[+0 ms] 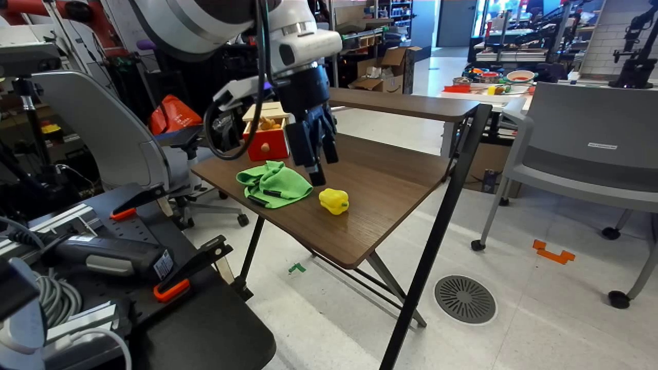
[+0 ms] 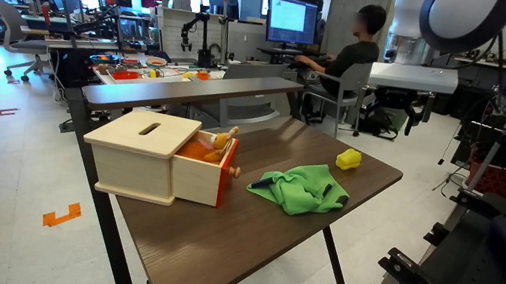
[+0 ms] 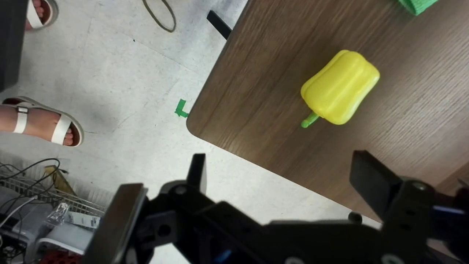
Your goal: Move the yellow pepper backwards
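Your hand point(image 3: 280, 161) hung higher than the bench point(image 3: 253, 106), its fingertips point(image 3: 197, 168) wide apart and nothing between them; the grasp was yet to be made. In the wrist view the bench's edge ran across beneath it, with one fingertip against the floor point(image 3: 154, 146). A straight drop risked bringing that finger down off the edge, I judged, so your better line was in over the bench first, then down.

Out in front of the hand there, and below it, the yellow pepper point(image 3: 340, 88) lay on its side, touched by neither finger, its stem point(image 3: 310, 119) turned back towards the hand. It sat off centre, nearer the finger seen against the bench, so you needed to shift that way too. Its length ran aslant to the closing line; a modest turn of the wrist looked likely to let both pads meet its flanks squarely. It seemed smooth and firm, apt to roll if one pad touched early, so a slow, even squeeze suited it.

Beyond it from the hand lay the green cloth point(image 2: 306, 190), near but apart, and farther off the wooden box point(image 2: 132, 171) with its drawer point(image 2: 195, 180) out. Which way counted as backwards, the views did not settle.
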Robot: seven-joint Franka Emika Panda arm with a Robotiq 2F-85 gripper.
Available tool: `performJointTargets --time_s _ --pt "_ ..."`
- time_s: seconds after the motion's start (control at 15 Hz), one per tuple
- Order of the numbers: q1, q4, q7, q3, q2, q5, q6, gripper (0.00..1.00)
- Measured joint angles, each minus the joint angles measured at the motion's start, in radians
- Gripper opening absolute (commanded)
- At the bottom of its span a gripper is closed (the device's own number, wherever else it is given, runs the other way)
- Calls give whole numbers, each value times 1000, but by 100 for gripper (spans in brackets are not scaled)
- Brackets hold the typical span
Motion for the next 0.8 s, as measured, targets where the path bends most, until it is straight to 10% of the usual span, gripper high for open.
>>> performJointTargets --time_s 0.53,0.6,0.8 --pt "113 170 38 -34 231 145 7 100" --pt "115 183 38 -34 249 159 12 75" --pt "114 210 30 -37 291 187 38 58"
